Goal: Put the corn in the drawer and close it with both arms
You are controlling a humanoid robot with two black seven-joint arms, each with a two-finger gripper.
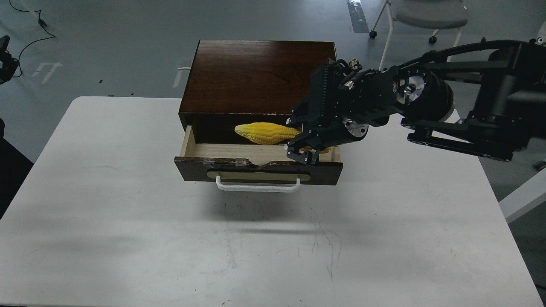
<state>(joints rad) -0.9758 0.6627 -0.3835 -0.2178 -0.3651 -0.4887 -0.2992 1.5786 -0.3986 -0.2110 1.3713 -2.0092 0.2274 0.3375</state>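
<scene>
The drawer (200, 150) is pulled open from the dark brown cabinet (256, 76), showing its pale wood floor. Its front has a white bar handle (258, 186) and a chipped, taped top edge. The yellow corn (265, 132) lies level over the open drawer, pointed tip to the left. My right gripper (297, 137) comes in from the right and is shut on the corn's thick right end, above the drawer's right half. A bit of yellow shows under the gripper. My left arm is out of view.
The cabinet stands at the back middle of a white table (128, 238). A chair (426, 17) and floor cables (30, 42) lie beyond the table. A dark object (6, 64) sits at the far left edge.
</scene>
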